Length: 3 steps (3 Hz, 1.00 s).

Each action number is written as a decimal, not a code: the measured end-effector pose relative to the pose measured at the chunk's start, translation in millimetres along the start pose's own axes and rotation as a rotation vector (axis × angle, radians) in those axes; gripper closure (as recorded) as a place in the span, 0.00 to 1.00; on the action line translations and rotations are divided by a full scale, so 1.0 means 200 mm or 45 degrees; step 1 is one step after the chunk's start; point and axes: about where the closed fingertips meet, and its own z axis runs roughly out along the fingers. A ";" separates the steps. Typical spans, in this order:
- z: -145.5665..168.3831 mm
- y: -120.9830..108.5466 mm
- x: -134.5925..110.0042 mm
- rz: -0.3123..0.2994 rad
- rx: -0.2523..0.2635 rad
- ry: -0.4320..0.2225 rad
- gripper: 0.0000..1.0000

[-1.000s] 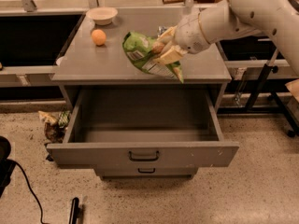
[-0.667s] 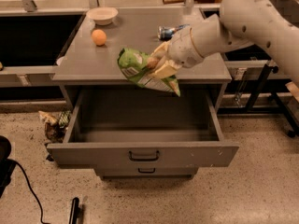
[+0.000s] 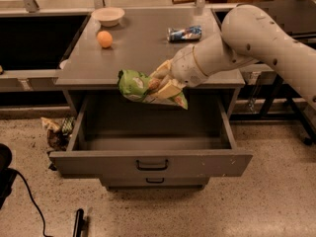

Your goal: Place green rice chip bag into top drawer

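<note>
- Grey metal cabinet (image 3: 143,58): its flat top serves as the staging surface, and its front edge lies directly above the drawer opening.
- White jointed robot arm (image 3: 256,38): enters from the right and slopes down and leftward across the cabinet's front edge. This is judged to carry its load out over the opening.
- Wide grey metal top drawer (image 3: 98,163): pulled well out with its dark loop handle (image 3: 152,165) forward. The interior appears bare, so a release from above should meet no obstruction.
- Crinkly bright green rice chip bag (image 3: 134,85): held in the air at the cabinet's front edge, above the rear of the top drawer and not yet inside it. It lies roughly level, plump at its left end and pinched flat toward the right. A white label patch and an orange-brown picture show on the near face.
- Cream-padded two-finger gripper (image 3: 165,83): clamped on the bag's right half and creasing it, a firm pinch suited to slippery film.
- Blue-and-silver can (image 3: 184,33), white bowl (image 3: 108,16) and orange round fruit (image 3: 104,39): these rest toward the back of the cabinet top, well apart from the bag.
</note>
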 end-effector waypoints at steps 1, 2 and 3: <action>0.07 0.05 0.00 0.000 -0.016 0.053 1.00; 0.12 0.13 0.01 0.023 -0.001 0.148 1.00; 0.19 0.23 0.05 0.073 -0.003 0.239 1.00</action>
